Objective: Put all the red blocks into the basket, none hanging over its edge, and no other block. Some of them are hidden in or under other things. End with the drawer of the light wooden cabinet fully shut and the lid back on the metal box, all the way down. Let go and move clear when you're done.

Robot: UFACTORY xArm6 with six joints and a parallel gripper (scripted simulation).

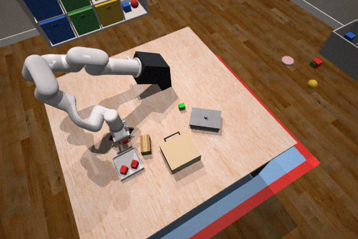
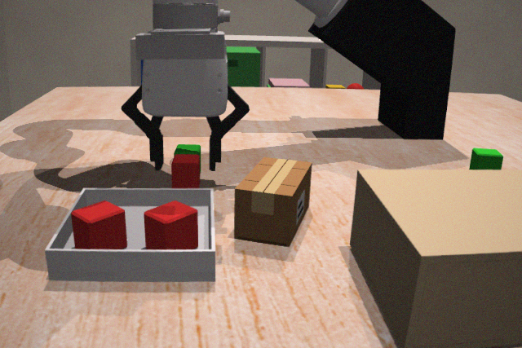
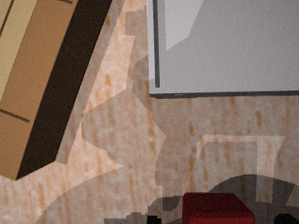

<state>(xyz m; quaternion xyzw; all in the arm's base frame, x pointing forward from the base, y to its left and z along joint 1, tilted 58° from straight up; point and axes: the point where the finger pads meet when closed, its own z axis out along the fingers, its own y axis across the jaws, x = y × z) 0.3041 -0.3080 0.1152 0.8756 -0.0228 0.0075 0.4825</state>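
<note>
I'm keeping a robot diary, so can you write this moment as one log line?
end effector: open, straddling red block | holding: nothing | basket: two red blocks | green block: just behind

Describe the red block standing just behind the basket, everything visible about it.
The red block is a small, plain matte cube standing upright on the wooden table, just outside the far wall of the grey basket. A green block shows right behind it; whether they touch cannot be told. The open end effector straddles it, a black finger on each side with gaps showing, not yet gripping. In the wrist view only its top shows at the bottom edge.
</note>
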